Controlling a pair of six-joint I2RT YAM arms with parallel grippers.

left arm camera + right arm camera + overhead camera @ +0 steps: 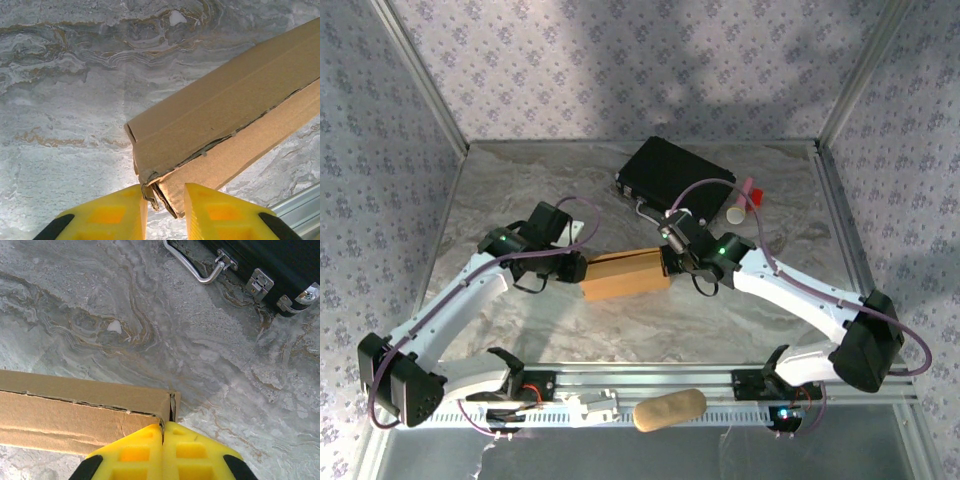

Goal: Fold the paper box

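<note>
- The paper box is held up above the middle of the surface, already a long, closed-up shape. It is in front of the black case and well apart from it.
- The left pincer is at the box's left end. In the left wrist view its yellow fingers are closing on the box's corner, with folded cardboard layers in the gap between them. This grip will likely anchor that end so the box cannot slide or twist.
- The right pincer is at the opposite end. In its own view the pincer is closed almost finger to finger, and the thin edge of the end flap runs down into the join. I judge it to be pinching that flap, probably to press or tuck it into place.
- With one arm at each end, the box is held up between the two pincers, so either end can be worked while the other stays steady.
- A dark, ragged seam runs along the long side and is not fully shut, so the fold looks close to done but not finished.
- The cardboard at the corners by both pincers looks creased, and a hard pull could tear it.
</note>
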